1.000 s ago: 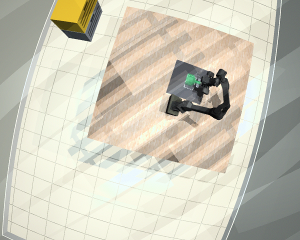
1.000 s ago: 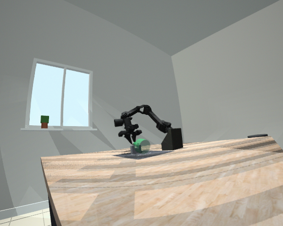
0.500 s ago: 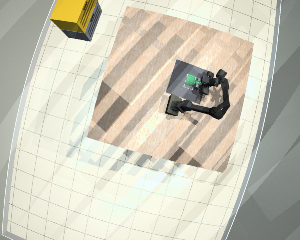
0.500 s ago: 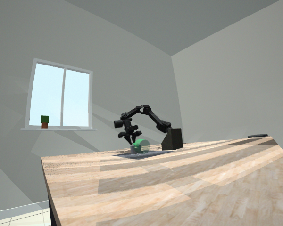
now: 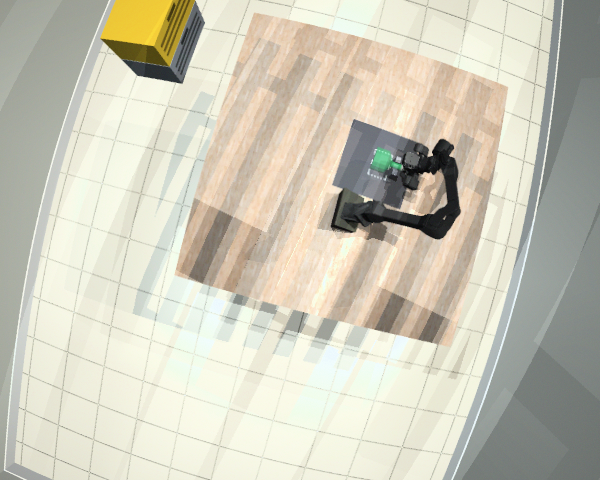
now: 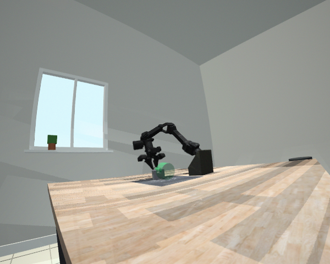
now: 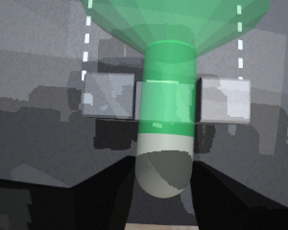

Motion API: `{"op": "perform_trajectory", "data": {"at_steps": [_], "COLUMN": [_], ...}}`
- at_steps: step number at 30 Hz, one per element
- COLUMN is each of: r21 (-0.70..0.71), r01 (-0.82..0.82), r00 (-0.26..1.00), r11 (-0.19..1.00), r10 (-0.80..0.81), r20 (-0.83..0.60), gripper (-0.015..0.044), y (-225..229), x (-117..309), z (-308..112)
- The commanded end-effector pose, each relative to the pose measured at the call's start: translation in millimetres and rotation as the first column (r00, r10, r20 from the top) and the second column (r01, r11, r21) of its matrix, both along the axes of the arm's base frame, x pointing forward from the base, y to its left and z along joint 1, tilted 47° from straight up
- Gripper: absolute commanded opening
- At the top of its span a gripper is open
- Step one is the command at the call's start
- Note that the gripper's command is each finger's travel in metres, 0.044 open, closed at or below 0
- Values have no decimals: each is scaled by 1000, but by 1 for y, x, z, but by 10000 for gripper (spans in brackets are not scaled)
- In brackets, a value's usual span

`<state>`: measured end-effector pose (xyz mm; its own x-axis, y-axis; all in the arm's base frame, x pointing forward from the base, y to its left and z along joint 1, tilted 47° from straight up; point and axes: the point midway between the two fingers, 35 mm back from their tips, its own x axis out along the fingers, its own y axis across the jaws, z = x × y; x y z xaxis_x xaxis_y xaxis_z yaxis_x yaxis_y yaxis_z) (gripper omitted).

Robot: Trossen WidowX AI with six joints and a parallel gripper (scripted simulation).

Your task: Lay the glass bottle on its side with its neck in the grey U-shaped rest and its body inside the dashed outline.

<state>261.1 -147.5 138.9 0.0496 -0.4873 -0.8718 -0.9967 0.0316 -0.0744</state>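
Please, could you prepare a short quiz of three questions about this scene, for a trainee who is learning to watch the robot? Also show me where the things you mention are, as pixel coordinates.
1. True or false: the gripper [image 5: 399, 166] [image 6: 154, 168] [image 7: 163, 168] is shut on the pale end of the bottle [image 5: 381, 160] [image 6: 165, 170] [image 7: 170, 96].
2. Which part of the bottle lies between the two grey blocks of the rest [image 6: 154, 174] [image 7: 108, 96]?
a) its base
b) its neck
c) its wide body
3. Fill in the missing word: the plant pot [image 6: 51, 146] stands on the sill of the ____.

Key: 1 true; 2 b; 3 window.
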Motion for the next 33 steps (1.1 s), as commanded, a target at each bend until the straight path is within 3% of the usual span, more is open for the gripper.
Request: {"op": "perform_trajectory", "data": {"at_steps": [1,33], "r21": [3,-26], "r01": [-2,6], "r00": [1000,1000], "r11": [1000,1000], "r10": [2,-6], "r20": [1,-2], "gripper": [105,105], "y": [1,-2], "x": [1,1], "z": [-2,-6]}}
